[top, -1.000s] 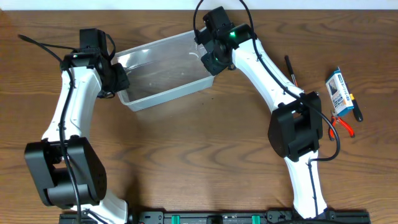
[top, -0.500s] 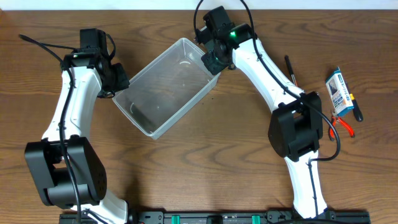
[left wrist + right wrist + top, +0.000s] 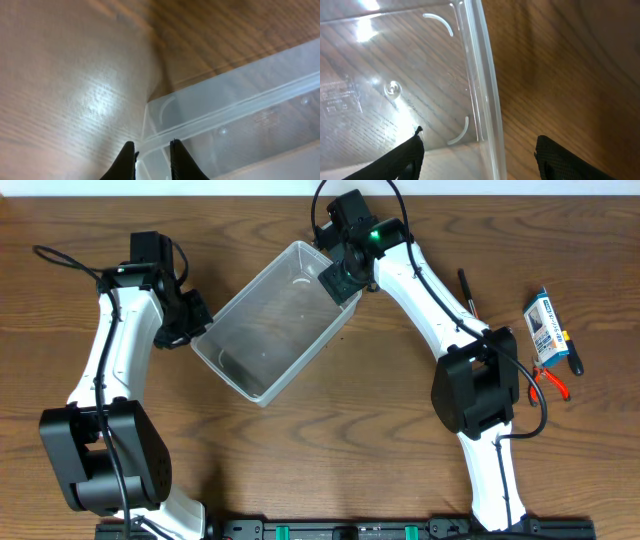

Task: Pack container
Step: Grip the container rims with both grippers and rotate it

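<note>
Clear plastic container [image 3: 265, 330]: left gripper [image 3: 152, 150] nipped on corner rim, right gripper [image 3: 479, 137] agape astride wall; best slid slowly, flat.

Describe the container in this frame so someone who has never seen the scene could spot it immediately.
On the wooden table, look upper middle, between the two white arms. The container lies there at a slant, left claw and right claw at opposite corners. It is the only clear tub, far larger than the small tools on the right.
</note>
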Available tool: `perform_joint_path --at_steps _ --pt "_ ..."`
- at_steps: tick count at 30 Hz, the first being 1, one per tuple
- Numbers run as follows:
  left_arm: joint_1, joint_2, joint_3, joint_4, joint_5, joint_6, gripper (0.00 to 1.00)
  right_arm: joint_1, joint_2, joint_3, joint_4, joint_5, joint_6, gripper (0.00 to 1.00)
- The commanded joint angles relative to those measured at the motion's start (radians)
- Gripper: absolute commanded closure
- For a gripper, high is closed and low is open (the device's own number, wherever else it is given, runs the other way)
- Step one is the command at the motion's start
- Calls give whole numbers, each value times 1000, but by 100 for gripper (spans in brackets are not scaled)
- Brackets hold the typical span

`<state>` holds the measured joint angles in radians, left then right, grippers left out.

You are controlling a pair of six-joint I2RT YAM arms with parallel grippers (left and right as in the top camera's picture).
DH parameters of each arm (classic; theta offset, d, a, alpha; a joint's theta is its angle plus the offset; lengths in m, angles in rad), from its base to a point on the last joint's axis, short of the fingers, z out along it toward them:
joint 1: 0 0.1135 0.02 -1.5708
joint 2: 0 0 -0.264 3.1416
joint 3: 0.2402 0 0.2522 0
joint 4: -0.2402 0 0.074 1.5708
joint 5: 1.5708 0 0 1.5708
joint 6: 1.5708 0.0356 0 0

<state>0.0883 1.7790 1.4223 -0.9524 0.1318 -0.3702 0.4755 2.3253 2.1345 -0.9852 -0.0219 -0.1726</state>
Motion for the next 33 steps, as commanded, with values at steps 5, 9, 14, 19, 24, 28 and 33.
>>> perform_joint_path --at_steps 5,9,14,19,24,28,33 --pt "1 13 4 -89 18 -115 73 3 31 11 1 3 -1 25" --pt "1 9 4 -109 19 -126 66 3 33 11 7 3 -1 24" --pt "1 3 4 -132 177 -133 66 3 33 11 25 3 -1 24" --pt "0 3 4 -154 231 -141 66 3 33 11 40 3 -1 26" --pt "0 3 4 -157 230 -141 66 3 33 11 39 3 -1 37" --pt "-1 3 3 -162 230 -141 66 3 33 11 39 3 -1 38" --pt "-7 3 -17 -180 214 -150 67 3 33 11 39 3 -1 36"
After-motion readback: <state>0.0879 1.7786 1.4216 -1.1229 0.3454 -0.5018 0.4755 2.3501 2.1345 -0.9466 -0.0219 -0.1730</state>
